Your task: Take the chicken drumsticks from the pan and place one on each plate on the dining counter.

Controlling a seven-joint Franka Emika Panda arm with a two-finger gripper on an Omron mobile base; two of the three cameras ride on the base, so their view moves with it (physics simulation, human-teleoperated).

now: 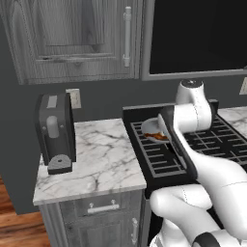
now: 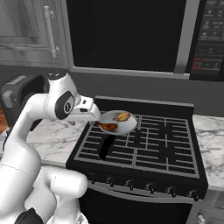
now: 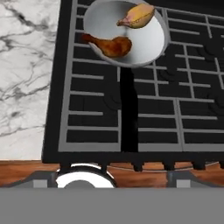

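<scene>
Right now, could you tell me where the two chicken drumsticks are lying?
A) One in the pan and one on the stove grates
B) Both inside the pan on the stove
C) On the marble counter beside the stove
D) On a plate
B: both chicken drumsticks, the reddish-brown one and the paler golden one, lie inside the pan, which rests on the stove grates.

smooth matt silvery metal pan (image 3: pixel 144 48) with matt black handle (image 3: pixel 128 109), glossy browned drumsticks (image 3: pixel 110 45), matt black metal stove grates (image 3: pixel 183 109), polished white marble counter (image 1: pixel 101 159) with grey veins, grey grained wood cabinets (image 1: pixel 72 38) with metal handles, dark plastic coffee machine
</scene>
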